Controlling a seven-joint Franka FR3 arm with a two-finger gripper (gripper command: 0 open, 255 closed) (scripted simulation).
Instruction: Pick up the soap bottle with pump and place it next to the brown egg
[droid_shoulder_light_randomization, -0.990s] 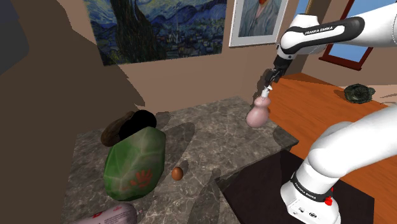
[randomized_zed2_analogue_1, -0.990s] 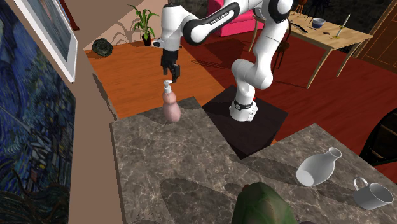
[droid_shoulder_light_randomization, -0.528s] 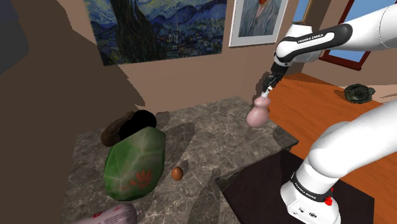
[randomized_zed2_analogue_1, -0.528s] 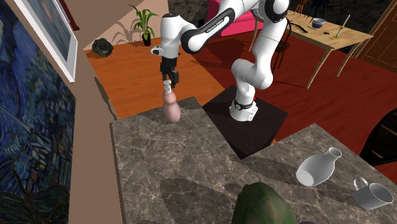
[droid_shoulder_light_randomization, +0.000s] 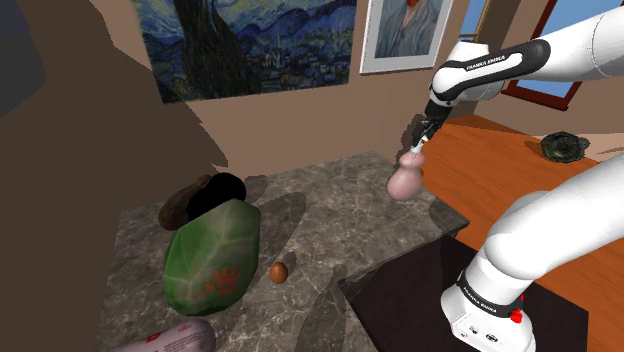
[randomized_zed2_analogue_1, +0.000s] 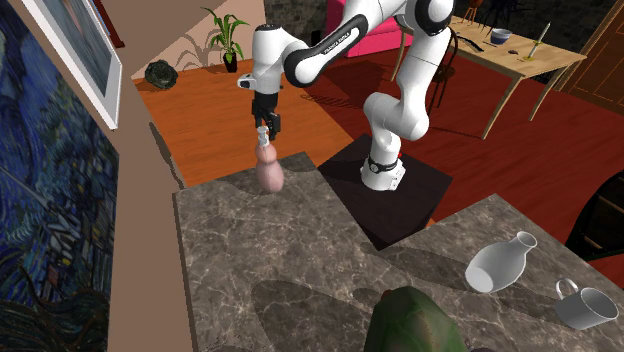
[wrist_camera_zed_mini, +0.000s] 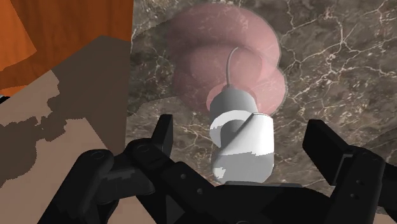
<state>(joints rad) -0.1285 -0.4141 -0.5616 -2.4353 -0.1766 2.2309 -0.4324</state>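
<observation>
Pincer (wrist_camera_zed_mini: 245, 141): spread wide and pointing straight down, one black finger (wrist_camera_zed_mini: 162, 137) on each side of the pump head, a gap on both sides; pinching nothing yet.
Pump head (wrist_camera_zed_mini: 244, 145): white, squarely between the fingers, with a thin stem running down into the body below.
Soap bottle (droid_shoulder_light_randomization: 405, 181): pink, bulbous, upright on the counter, close to the corner at the shoulder view's right, next to the orange floor (droid_shoulder_light_randomization: 520, 150).
Key relation: directly under the pincer, long axis vertical and in line with the approach. Narrowest grip point at the pump and stem, widest part well below the fingertips.
Step in hand: judged as lining up over the pump, ahead of closing. Probably calls for a little more lowering, then a squeeze across the pump or stem.
Risk: a high grip on a small, smooth head, so a possible slip or swing of the round body on lifting.
Counter (droid_shoulder_light_randomization: 330, 215): grey-brown veined marble, bare between bottle and egg.
Brown egg (droid_shoulder_light_randomization: 279, 271): small, lying on the counter well apart from the bottle, toward the shoulder view's lower left and just beside the green bag.
Green bag (droid_shoulder_light_randomization: 212, 252): bulky and glossy with a red mark, on the egg's left in that view. Open marble on the egg's right, facing the bottle, so likely the easier side for setting down.
Farther off: a white vase (randomized_zed2_analogue_1: 500, 262) standing upright and a pale mug (randomized_zed2_analogue_1: 585, 305) on a second slab in the second exterior view; paintings (droid_shoulder_light_randomization: 245, 45) on the wall behind.
</observation>
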